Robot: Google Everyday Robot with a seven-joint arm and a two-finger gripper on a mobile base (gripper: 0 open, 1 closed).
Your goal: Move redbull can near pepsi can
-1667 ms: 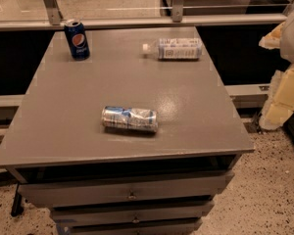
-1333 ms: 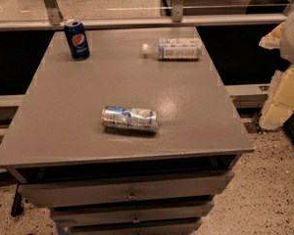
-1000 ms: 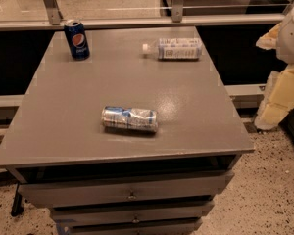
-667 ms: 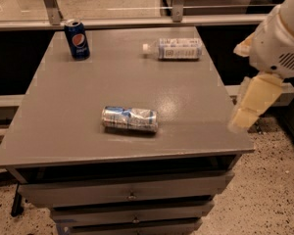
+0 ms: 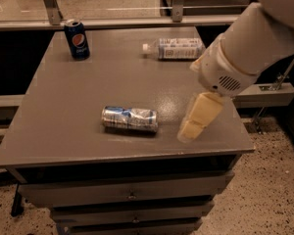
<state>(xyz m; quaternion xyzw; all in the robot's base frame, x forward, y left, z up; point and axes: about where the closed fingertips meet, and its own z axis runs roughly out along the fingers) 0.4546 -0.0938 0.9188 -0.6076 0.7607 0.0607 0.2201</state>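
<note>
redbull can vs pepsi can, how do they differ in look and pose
Pose: the redbull can lies on its side near the front of the table; the pepsi can stands upright at the back left corner.
Colour: the redbull can is shiny silver with blue patches; the pepsi can is dark blue with a round logo.
Both are drink cans on the table. The gripper hovers right of the redbull can.

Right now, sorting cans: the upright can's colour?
Upright can: dark blue, camera view. End effector hovers beside the lying can.

Lab-like workroom: drawer cabinet (image 5: 59, 112), speckled floor (image 5: 267, 192), tool (image 5: 190, 130) over its top.
</note>
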